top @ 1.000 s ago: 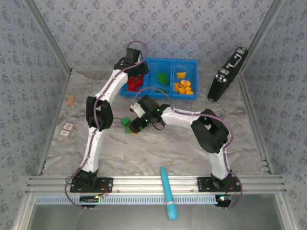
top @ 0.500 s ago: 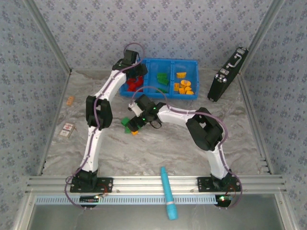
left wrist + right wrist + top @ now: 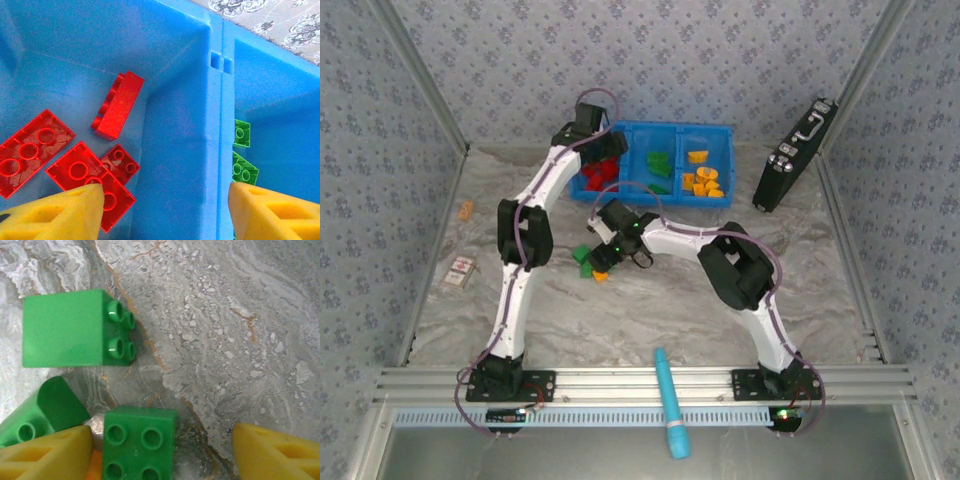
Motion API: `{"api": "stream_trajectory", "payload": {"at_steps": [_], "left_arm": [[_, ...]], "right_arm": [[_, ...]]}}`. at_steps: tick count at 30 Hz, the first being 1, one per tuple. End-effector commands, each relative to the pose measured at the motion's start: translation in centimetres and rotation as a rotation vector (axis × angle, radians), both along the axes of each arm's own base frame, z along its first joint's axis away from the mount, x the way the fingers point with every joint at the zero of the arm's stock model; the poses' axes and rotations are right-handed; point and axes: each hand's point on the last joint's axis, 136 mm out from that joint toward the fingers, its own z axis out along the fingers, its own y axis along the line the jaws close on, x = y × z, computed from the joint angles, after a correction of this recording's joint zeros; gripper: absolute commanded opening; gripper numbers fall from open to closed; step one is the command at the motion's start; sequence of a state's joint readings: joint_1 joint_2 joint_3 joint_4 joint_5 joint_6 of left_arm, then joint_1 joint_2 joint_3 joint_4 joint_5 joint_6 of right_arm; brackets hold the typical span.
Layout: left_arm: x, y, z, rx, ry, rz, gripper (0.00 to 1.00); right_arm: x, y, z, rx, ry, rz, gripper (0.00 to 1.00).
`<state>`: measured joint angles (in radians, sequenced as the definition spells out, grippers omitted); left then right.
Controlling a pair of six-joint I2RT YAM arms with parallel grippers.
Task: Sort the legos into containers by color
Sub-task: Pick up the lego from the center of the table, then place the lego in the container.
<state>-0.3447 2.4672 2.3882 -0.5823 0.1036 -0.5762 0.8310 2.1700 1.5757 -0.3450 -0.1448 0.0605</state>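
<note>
Green studded legos [image 3: 70, 330] sit on the marbled desk [image 3: 240, 330] near the blue bin [image 3: 220, 125]; left gripper [image 3: 165, 192] and right gripper [image 3: 160, 445] both gape.

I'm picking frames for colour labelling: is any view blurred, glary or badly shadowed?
Top external: even, soft light, no hard shadows, but the green legos look tiny. Left wrist: red legos sharp, a mild pale sheen on the blue bin floor, no blown glare. Right wrist: the green legos are crisp with short dark shadows; the yellow fingers at the bottom edge look soft.
</note>
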Motion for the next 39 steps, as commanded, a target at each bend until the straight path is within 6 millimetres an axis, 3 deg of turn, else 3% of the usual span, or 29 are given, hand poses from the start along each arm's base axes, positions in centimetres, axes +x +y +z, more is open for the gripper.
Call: {"api": "stream_trajectory", "payload": {"at_steps": [1,4,11,16,21,28,34,39], "left_arm": [[-1.1,0.2,6.9,-0.028,-0.103,-0.042,0.67],[-2.5,0.7,9.0,-0.013,-0.136,-0.058,0.67],[-6.5,3.5,13.4,0.053,-0.225,-0.037,0.69],[-10.2,5.7,14.1,0.107,-0.224,-0.016,0.69],[-14.8,9.0,12.5,0.207,-0.175,0.006,0.67],[-21.1,13.6,10.3,0.359,-0.085,0.04,0.68],[-25.2,15.0,7.2,0.324,0.025,0.084,0.69],[-28.1,14.8,2.7,0.228,0.147,0.123,0.69]], "right_arm": [[0.0,-0.2,-1.0,-0.047,0.018,-0.019,0.72],[0.2,0.0,-1.4,-0.051,0.025,-0.026,0.69],[0.8,-0.6,-2.6,-0.08,0.04,-0.055,0.45],[1.1,-1.7,-3.0,-0.111,0.041,-0.073,0.35],[1.8,-3.7,-2.0,-0.113,0.032,-0.104,0.29],[4.1,-7.1,1.9,0.005,0.086,-0.19,0.26],[6.3,-9.1,7.9,0.043,-0.018,-0.208,0.26],[9.9,-10.7,12.0,0.052,-0.141,-0.252,0.26]]}}
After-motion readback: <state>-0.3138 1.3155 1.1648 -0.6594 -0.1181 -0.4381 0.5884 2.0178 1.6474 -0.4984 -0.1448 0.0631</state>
